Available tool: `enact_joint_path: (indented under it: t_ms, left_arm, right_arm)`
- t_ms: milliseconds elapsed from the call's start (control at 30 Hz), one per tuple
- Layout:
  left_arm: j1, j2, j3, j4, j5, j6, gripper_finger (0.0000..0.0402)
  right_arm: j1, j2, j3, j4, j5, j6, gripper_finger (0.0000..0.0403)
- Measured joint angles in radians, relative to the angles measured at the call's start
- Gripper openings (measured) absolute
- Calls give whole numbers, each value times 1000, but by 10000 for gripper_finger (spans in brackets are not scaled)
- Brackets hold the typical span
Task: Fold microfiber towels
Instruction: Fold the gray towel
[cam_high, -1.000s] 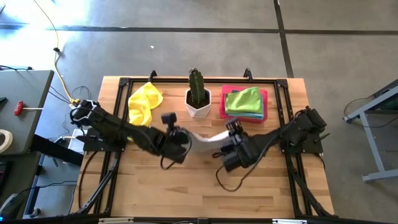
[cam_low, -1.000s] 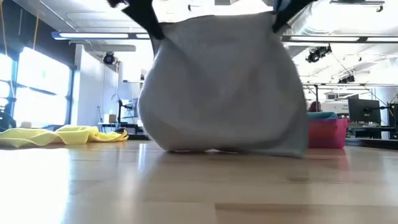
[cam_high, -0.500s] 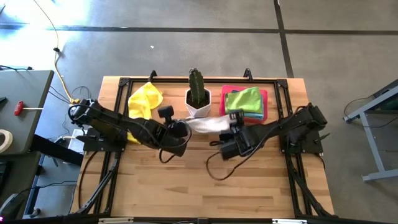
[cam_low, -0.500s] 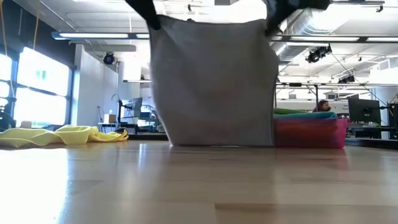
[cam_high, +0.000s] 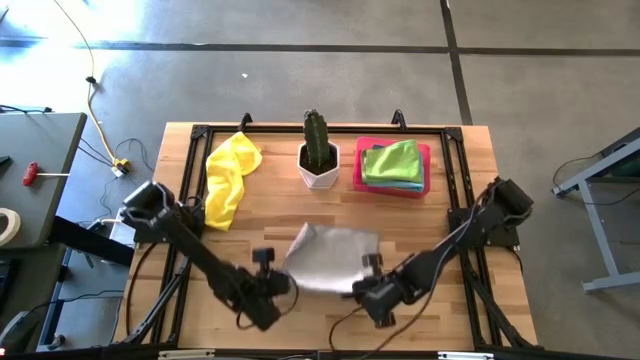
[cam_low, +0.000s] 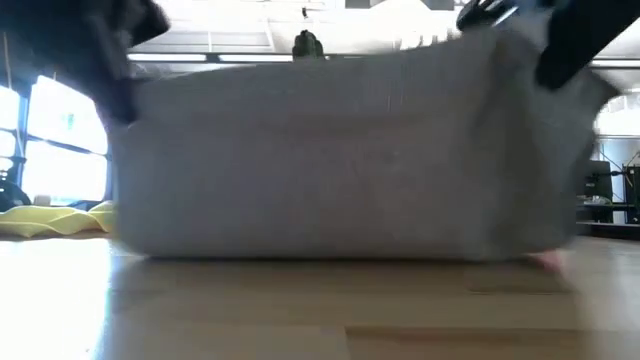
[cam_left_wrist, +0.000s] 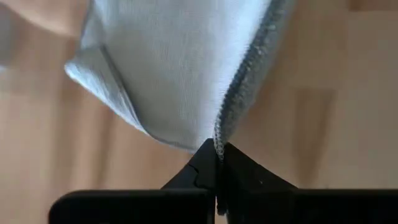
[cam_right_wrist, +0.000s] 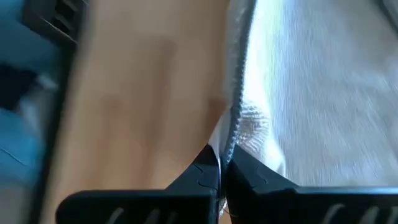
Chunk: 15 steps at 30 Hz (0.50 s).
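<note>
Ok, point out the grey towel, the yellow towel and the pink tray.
grey towel (cam_high: 328, 258), high view, middle of the cloth.
yellow towel (cam_high: 232, 162), high view, upper bunched part.
pink tray (cam_high: 425, 172), high view, right rim.

Grey towel (cam_high: 325, 257): soft matt cloth; table (cam_high: 300, 320): smooth wood.

One camera hangs overhead, looking straight down on the whole table (cam_high: 320, 310). Another sits at tabletop level, facing across into the room, very near the grey towel (cam_low: 340, 160). Each wrist camera peers close along its own fingers at that same towel's edge.
</note>
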Motion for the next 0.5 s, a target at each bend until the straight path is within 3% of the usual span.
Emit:
enact_joint_path:
  t_ms: [200,367,500]
  left_arm:
    - [-75,108,39,122,62,-18,0]
    - [-73,114,77,116,76,47,0]
    - [-24,98,79,105,44,121,0]
  right_arm:
    - [56,35,-52,210,-103,141,0]
    - [60,48,-55,198,-239,151,0]
    - [32,48,-55,120,-278,66,0]
